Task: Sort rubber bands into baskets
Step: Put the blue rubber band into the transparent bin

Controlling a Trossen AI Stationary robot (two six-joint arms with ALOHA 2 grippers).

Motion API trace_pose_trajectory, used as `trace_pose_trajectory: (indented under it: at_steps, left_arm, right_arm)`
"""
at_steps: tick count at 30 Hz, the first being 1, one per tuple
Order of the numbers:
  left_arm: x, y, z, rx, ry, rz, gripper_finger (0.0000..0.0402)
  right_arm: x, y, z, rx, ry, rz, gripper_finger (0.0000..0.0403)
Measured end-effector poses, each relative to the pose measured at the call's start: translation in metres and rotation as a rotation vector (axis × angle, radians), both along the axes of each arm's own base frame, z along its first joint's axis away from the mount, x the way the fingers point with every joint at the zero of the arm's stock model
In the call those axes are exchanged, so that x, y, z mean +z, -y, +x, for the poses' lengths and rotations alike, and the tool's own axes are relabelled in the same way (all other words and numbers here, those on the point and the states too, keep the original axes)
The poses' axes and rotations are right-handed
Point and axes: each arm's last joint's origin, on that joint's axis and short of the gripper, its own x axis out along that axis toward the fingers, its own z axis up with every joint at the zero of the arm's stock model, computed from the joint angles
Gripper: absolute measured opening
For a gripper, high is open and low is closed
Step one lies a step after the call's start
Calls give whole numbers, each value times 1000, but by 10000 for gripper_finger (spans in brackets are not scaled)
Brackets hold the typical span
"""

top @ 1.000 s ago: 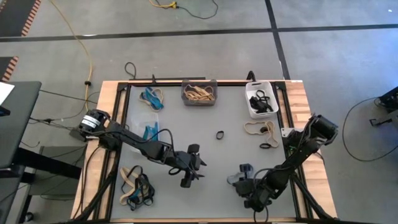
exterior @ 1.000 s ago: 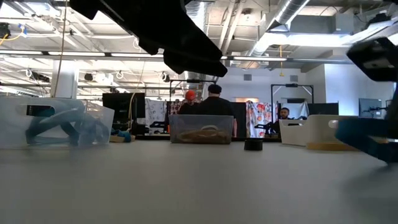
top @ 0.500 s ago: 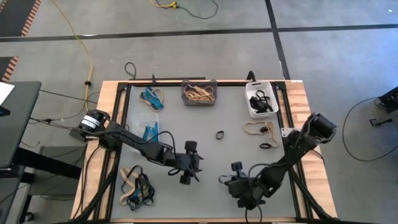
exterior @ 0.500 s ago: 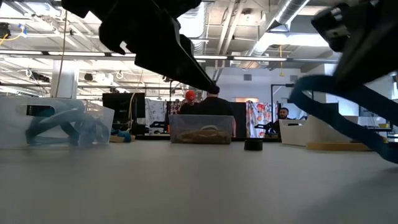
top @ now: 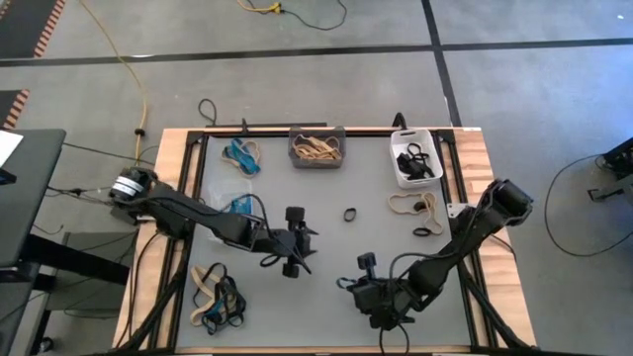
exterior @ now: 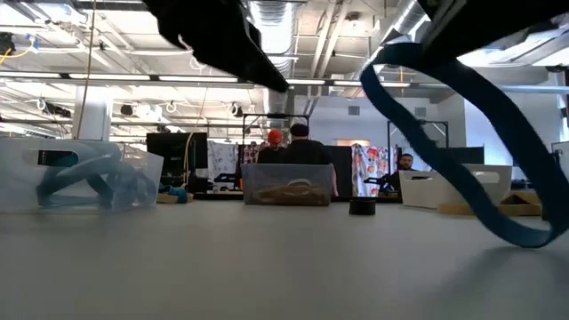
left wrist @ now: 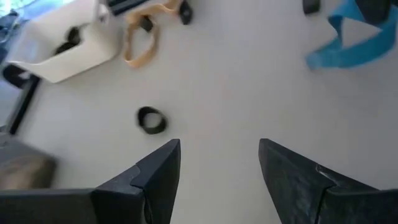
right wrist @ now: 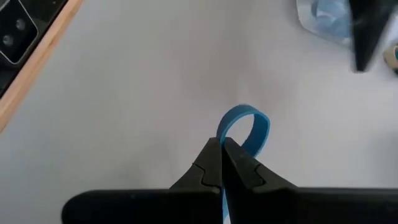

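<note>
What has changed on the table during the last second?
The right gripper, shut on a blue rubber band, moved left toward the table's middle. The left gripper, open, moved slightly toward the far side. The baskets and the loose black band stayed in place.

Even, bright overhead light falls on the grey table (top: 326, 208), with soft, faint shadows beneath the arms. In the low view, ceiling strip lights (exterior: 107, 78) glare above the table, and the near dark arm and blue band (exterior: 462, 142) are blurred; the left wrist view is soft
</note>
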Motion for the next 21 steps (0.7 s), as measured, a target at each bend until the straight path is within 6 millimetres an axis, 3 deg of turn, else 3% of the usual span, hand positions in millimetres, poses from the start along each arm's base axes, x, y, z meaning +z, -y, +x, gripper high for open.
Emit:
trace_pose_trajectory:
  at_steps: [6,11,15,21]
  left_arm:
    - [35,-11,-23,23,39,-30,208]
    - [54,-4,-37,-57,102,-123,208]
    - [47,5,-41,-100,128,-148,211]
    - [22,4,-43,-85,132,-246,229]
  right_arm:
    - [8,6,9,19,12,-37,23]
    - [12,14,19,30,34,-62,23]
    - [17,17,27,72,65,-61,23]
    - [23,19,36,145,113,-30,23]
